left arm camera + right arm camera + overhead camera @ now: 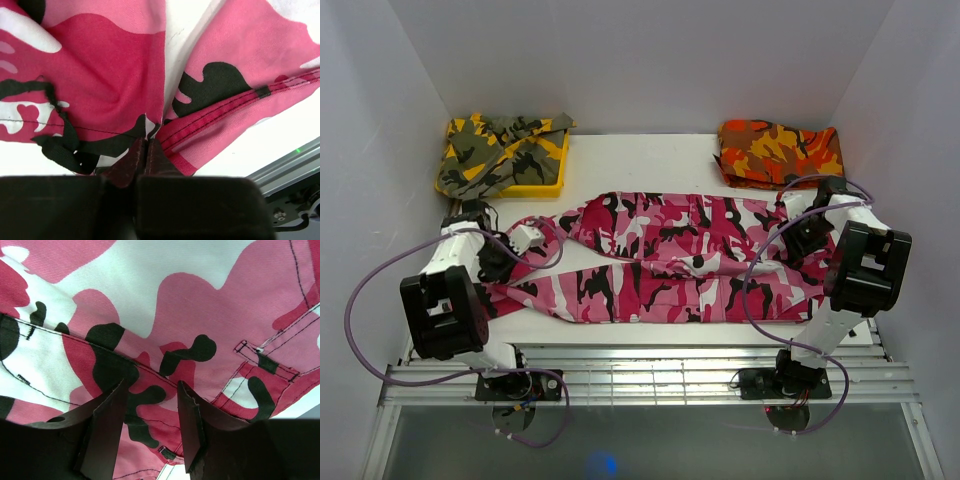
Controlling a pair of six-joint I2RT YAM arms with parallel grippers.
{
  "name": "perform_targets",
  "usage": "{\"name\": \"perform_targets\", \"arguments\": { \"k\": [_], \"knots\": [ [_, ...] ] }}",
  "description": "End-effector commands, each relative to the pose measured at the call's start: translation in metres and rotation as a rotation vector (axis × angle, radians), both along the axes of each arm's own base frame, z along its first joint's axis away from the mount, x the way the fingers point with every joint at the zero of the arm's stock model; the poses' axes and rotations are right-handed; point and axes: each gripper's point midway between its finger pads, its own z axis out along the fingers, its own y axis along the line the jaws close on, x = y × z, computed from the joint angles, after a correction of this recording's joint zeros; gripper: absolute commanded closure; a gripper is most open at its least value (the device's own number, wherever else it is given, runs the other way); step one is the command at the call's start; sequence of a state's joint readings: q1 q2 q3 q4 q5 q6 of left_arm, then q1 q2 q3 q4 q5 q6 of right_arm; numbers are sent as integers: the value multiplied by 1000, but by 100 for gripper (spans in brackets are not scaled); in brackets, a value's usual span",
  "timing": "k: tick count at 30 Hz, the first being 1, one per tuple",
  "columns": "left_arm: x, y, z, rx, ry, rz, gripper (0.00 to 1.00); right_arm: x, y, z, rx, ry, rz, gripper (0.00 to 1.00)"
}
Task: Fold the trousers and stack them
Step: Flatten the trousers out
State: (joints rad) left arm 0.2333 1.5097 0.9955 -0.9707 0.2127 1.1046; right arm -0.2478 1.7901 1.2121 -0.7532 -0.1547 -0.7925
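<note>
Centre frame: pink, white and black camouflage cloth trousers (670,255) spread flat. The left gripper (145,150) is clamped on the hem edge. The right gripper (151,410) has jaws apart over the cloth, holding nothing. Risk: the thin pinch slips, and a one-sided pull skews the fold.

One pair of trousers (670,260), one yellow-olive garment (495,150) upper left, one orange-red garment (780,150) upper right, one yellow tray (545,187) and two robot arms (445,300) (860,270) are pictured.
</note>
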Motion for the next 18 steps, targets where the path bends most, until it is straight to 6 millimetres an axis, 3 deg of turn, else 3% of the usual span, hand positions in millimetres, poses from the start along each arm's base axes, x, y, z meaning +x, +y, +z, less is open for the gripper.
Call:
{"name": "perform_targets", "arguments": {
  "k": [1, 8, 15, 18],
  "knots": [
    [20, 3, 26, 19, -108, 14, 97, -1, -5, -2, -18, -7, 0, 50],
    [27, -10, 100, -28, -315, 60, 100, 1, -9, 8, -24, -38, -14, 51],
    [3, -29, 156, -107, -349, 128, 100, 2, -12, 21, -36, -76, -13, 52],
    [-1, -42, 201, -192, -417, 226, 100, 0, -15, 22, -45, -82, -11, 52]
  ]
}}
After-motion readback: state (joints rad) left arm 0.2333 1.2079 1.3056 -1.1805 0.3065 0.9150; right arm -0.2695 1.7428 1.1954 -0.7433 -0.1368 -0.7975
